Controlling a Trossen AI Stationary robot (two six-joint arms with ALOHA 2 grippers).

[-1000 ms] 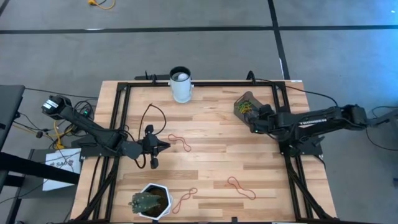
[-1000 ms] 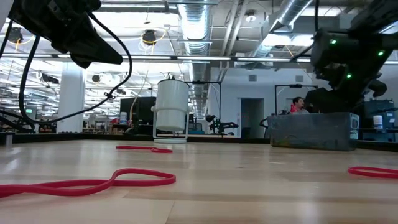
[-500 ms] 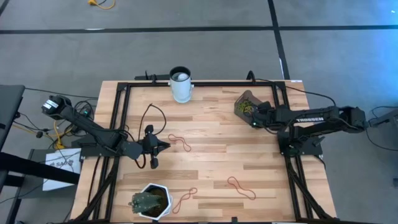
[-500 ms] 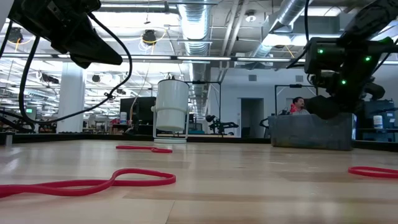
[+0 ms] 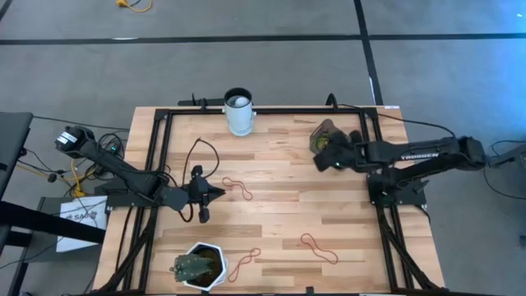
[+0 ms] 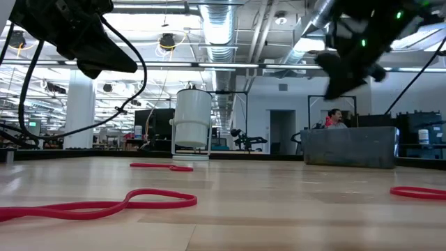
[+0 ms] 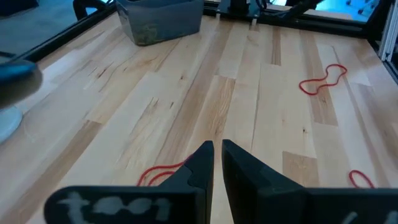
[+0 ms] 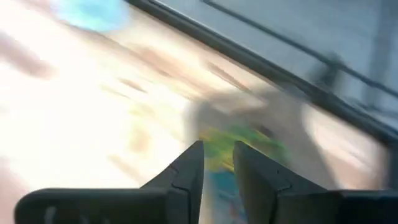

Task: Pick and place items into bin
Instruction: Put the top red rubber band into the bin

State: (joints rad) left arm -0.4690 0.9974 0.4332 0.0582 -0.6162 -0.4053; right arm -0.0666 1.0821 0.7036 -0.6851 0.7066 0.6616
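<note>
Three red rubber-band loops lie flat on the wooden table: one (image 5: 238, 188) just ahead of my left gripper (image 5: 220, 192), one (image 5: 318, 247) at the near right, one (image 5: 244, 263) beside the plant pot. The dark translucent bin (image 5: 325, 132) stands at the far right with a heap of yellowish and green bands (image 7: 149, 34) inside. My left gripper (image 7: 217, 149) hovers above the table, shut, nothing between its fingers. My right gripper (image 5: 318, 159) hangs high over the bin, open, with nothing that I can make out between its fingers (image 8: 217, 155).
A white cylindrical cup (image 5: 239, 112) stands at the far edge's middle. A white hexagonal plant pot (image 5: 200, 265) sits at the near edge, left of centre. A black frame (image 5: 271, 109) runs around the tabletop. Bare wood lies between the two arms.
My right gripper has risen from the bin's top and shifted a little toward the table's left edge, tipping as it went. The bin, the red bands and my left gripper have stayed where they were.
</note>
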